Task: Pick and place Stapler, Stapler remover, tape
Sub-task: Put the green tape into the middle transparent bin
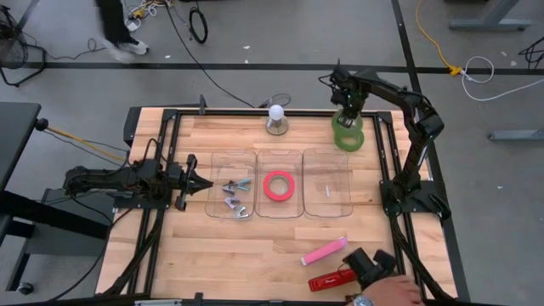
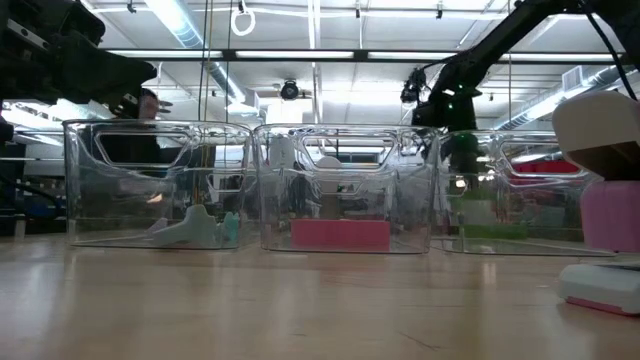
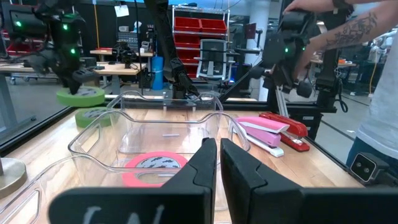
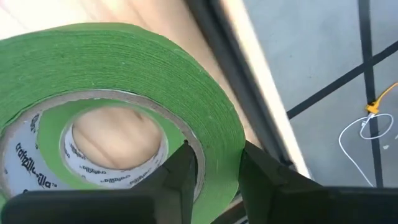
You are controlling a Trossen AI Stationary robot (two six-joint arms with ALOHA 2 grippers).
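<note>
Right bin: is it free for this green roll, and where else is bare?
The right bin looks empty. The middle bin holds a red tape ring, the left bin metal pieces. Bare wood lies before the bins, left of the pink stapler. That near right corner is crowded by a person's hand.

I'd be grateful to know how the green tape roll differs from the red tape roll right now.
The green tape roll is clamped through its wall by the right gripper at the table's far right; the red tape roll lies flat in the middle clear bin, untouched. The green one looks no taller than the red. Both are rings.
</note>
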